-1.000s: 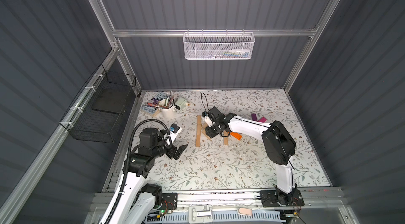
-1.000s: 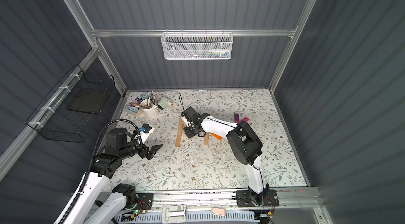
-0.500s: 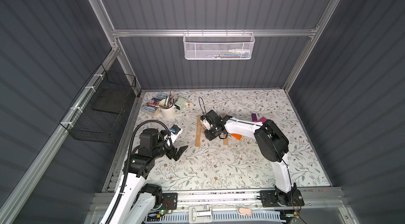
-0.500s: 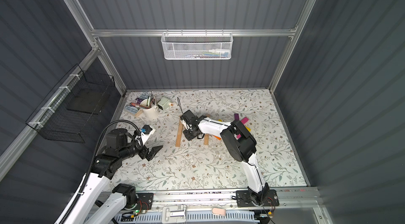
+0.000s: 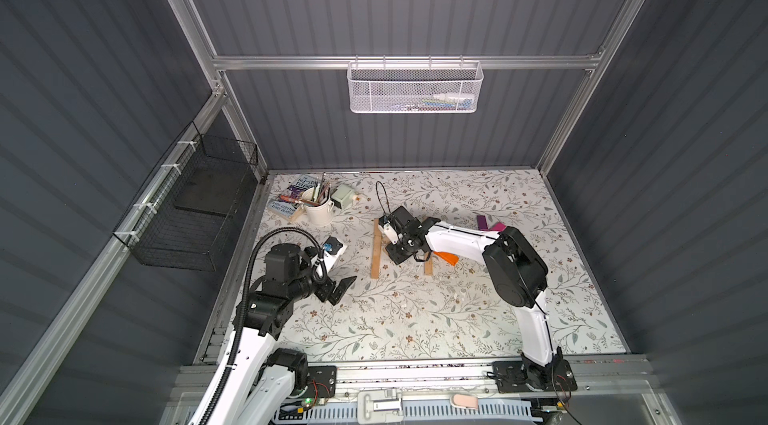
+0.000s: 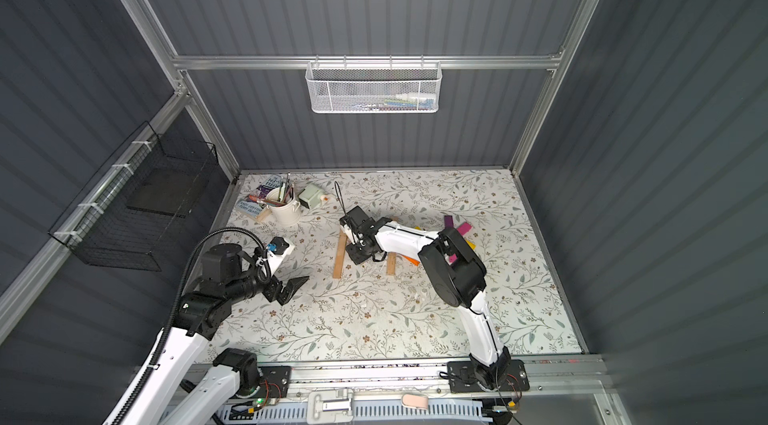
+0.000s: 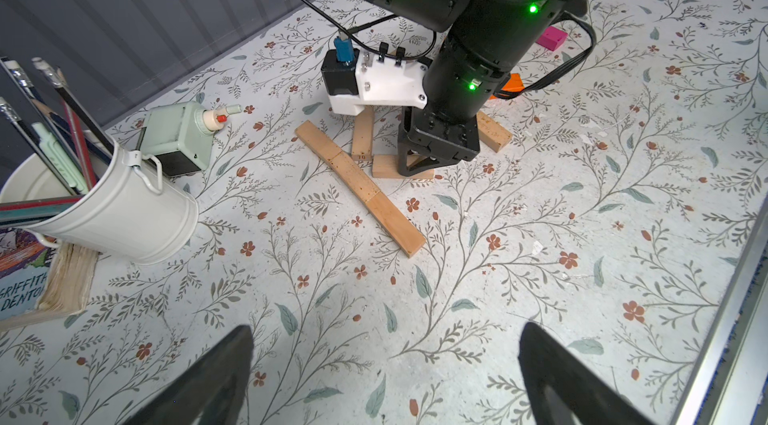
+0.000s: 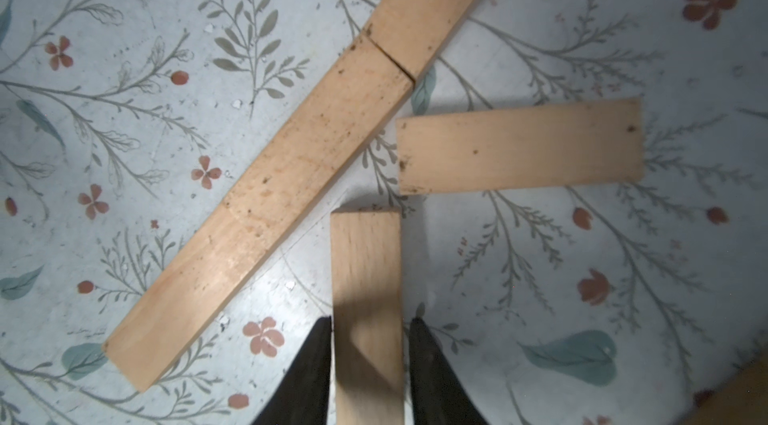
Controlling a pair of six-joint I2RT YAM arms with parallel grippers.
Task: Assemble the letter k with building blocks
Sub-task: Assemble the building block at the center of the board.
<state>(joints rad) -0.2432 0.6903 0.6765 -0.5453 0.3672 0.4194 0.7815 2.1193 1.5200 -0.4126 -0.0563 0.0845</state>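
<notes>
Held plank (image 8: 368, 277): tan, lying flat, one short end aimed at the middle of the three-plank row and stopping just short of it.
Three-plank row (image 8: 299, 161): three tan building blocks laid end to end in one straight line on the floral table (image 7: 540, 236).
Flat plank (image 8: 519, 146): tan, on the same side of the row as the held plank. One short end is near the row, and a corner sits just beside the held plank's end.
Right gripper (image 8: 370, 321): low over the table on that side of the row, its dark fingers (image 8: 307, 373) drawn in against both long edges of the held plank.
Loose plank (image 7: 494, 136): tan, beyond the right gripper from the row.
Coloured blocks: an orange block (image 7: 513, 84) and a pink block (image 7: 550, 37) lie farther out from the row on that side. In a top view a purple block (image 5: 482, 221) sits beside the pink one.
Left gripper (image 7: 386, 331): fingers spread wide with nothing between them, over bare table on the row's opposite side, well apart from it.
White cup (image 7: 112, 211): full of pencils, well apart from the row on the left gripper's side.
Green sharpener (image 7: 178, 140): between the cup and one end of the row.
</notes>
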